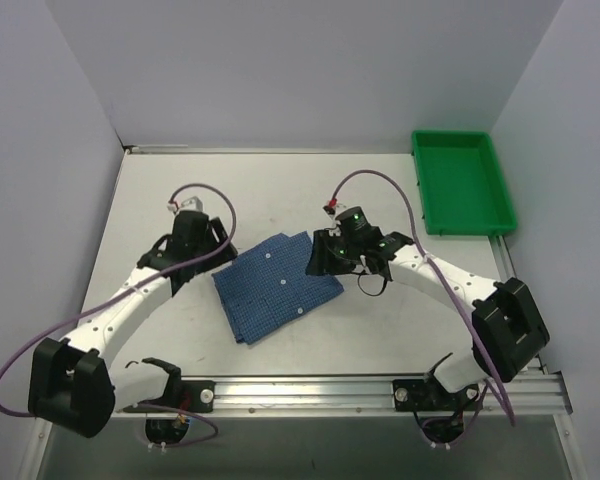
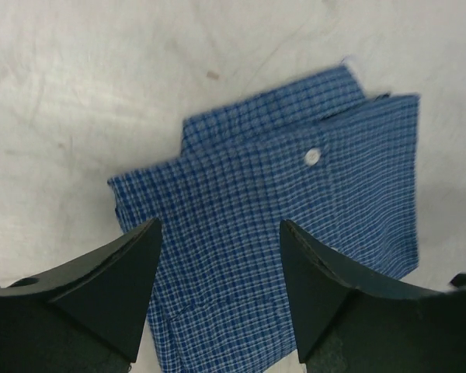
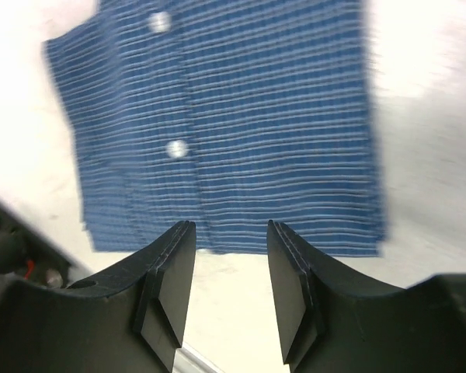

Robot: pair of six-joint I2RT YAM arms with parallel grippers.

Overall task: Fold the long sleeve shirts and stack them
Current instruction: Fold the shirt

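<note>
One long sleeve shirt [image 1: 278,285], blue fine-checked cloth with small white buttons, lies folded into a flat, slightly skewed rectangle at the middle of the table. My left gripper [image 1: 217,262] hovers over its left edge, open. In the left wrist view the shirt [image 2: 295,202] fills the space under that gripper [image 2: 220,225], and nothing is between the fingers. My right gripper [image 1: 316,262] is at the shirt's right corner, open. The right wrist view, blurred, shows bare table between that gripper's [image 3: 231,229] fingers and the shirt [image 3: 233,116] just beyond them.
An empty green tray [image 1: 418,185] stands at the back right of the white table [image 1: 280,190]. White walls close in the left, back and right sides. A metal rail [image 1: 380,390] with the arm bases runs along the near edge.
</note>
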